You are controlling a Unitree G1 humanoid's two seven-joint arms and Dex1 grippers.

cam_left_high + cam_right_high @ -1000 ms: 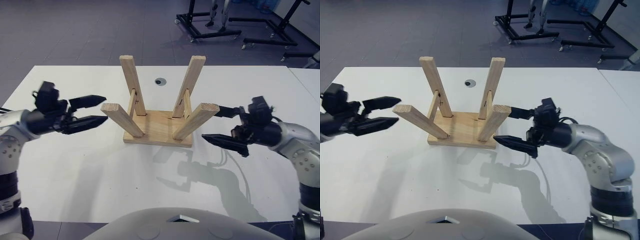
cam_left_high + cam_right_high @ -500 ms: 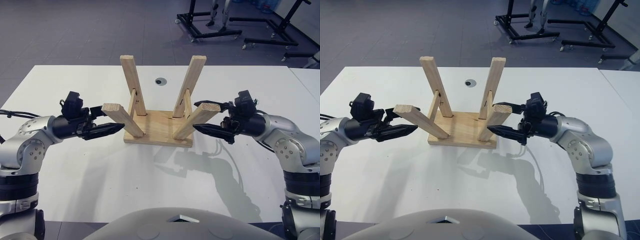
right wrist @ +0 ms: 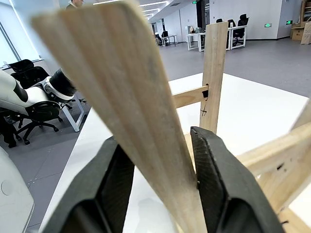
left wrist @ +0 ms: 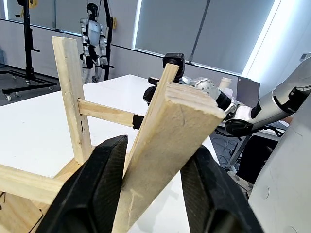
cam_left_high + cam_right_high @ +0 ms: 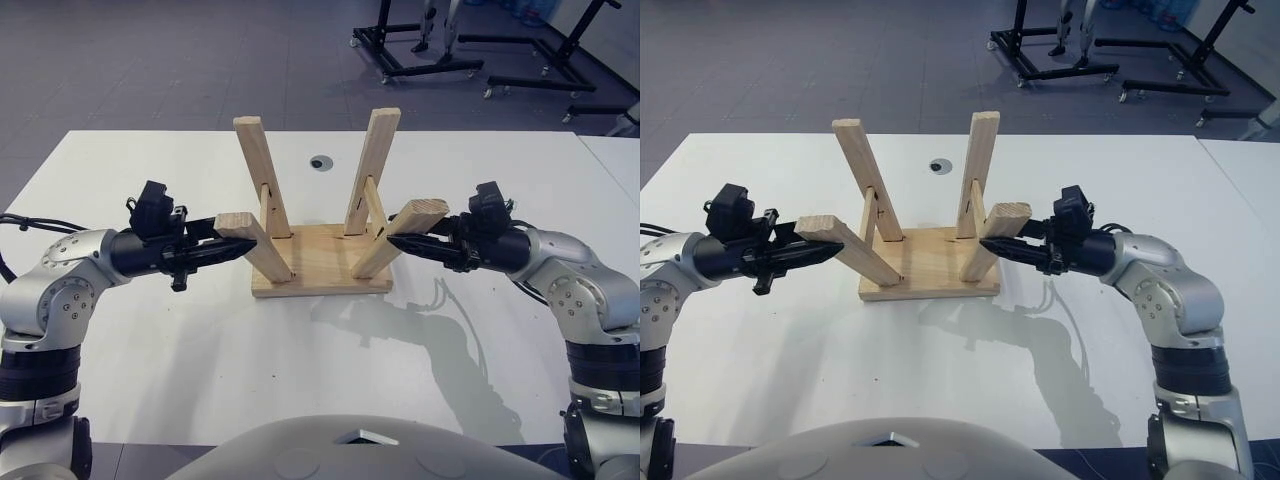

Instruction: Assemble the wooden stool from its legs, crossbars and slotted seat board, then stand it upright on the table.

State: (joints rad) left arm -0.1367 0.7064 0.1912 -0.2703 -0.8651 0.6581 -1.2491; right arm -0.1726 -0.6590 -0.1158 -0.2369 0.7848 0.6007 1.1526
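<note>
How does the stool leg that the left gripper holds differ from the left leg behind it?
The near left leg is clamped in the left gripper; the far left leg is gripped by nothing. The near left leg leans outward; the far left leg leans outward about as much. Both are pale wooden bars rising from the seat board, which lies flat on the table.
</note>
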